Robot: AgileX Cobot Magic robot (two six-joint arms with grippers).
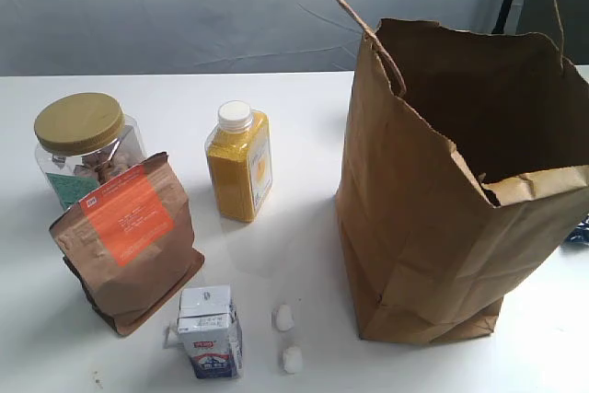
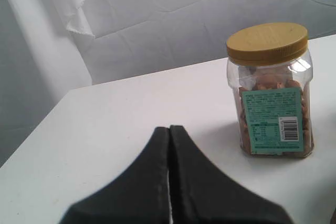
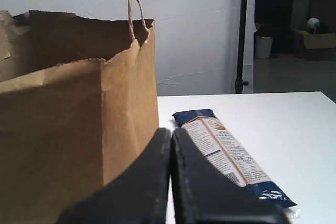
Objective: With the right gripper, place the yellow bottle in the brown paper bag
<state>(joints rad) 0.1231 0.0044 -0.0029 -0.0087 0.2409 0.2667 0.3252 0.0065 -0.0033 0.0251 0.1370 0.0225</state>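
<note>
The yellow bottle (image 1: 239,166) stands upright on the white table, white cap up, left of the brown paper bag (image 1: 442,227). The bag stands open and tall at the right; the right wrist view shows its side (image 3: 73,129) close by. Neither arm shows in the exterior view. My right gripper (image 3: 171,129) is shut with nothing in it, held up beside the bag and away from the bottle. My left gripper (image 2: 169,128) is also shut and empty, pointing over bare table near the jar.
A clear jar with a gold lid (image 1: 87,149) (image 2: 270,90), a brown pouch with an orange label (image 1: 129,241), a small milk carton (image 1: 210,331) and two white lumps (image 1: 287,338) lie left of the bag. A blue and white packet (image 3: 231,153) lies right of the bag.
</note>
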